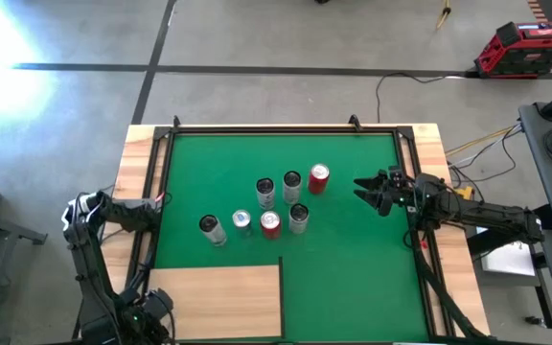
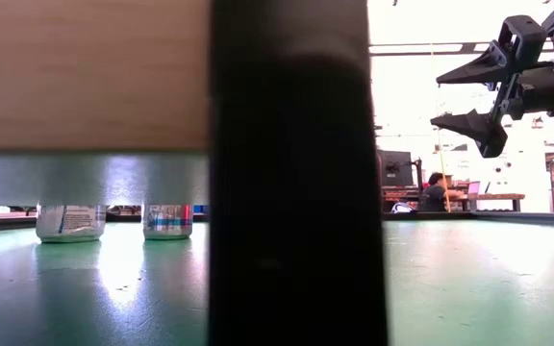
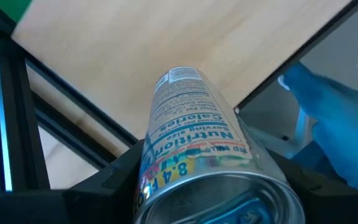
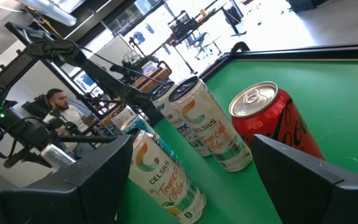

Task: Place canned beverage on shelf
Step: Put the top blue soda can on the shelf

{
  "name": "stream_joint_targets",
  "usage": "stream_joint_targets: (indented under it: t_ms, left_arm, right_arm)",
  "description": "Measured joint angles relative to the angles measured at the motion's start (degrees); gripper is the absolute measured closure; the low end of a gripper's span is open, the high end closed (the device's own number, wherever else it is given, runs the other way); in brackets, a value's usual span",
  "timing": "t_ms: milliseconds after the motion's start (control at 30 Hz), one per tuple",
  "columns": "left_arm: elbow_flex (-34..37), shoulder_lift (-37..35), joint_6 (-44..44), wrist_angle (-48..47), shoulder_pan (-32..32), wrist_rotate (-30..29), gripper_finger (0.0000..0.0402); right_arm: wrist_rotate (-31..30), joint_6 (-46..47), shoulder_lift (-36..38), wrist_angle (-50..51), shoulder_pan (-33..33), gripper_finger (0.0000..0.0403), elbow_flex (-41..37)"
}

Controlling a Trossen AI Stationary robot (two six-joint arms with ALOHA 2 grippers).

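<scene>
Left wrist view: left claw [image 3: 210, 186] pinching can [image 3: 194, 134] above shelf [image 3: 123, 62].
Right claw [image 1: 372, 192]: spread, empty, beside standing cans [image 1: 266, 206].
Advice: lower upright, release gently.

can [image 3: 197, 155]: glossy metal, printed label
shelf [image 1: 223, 297]: pale matt wood, plain grain
mat [image 1: 353, 259]: green felt, matt
</scene>
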State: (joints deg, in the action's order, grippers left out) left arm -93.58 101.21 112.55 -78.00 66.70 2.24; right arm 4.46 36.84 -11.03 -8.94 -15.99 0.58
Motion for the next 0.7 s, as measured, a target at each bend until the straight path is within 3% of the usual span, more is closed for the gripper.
stream_joint_targets:
  t_ms: [700]
  left_arm:
    - [2.2, 0.0, 0.7, 4.5, 0.7, 1.8, 0.0187]
  right_arm:
    - [0.0, 0.0, 0.0, 0.0, 0.0, 0.0085, 0.0]
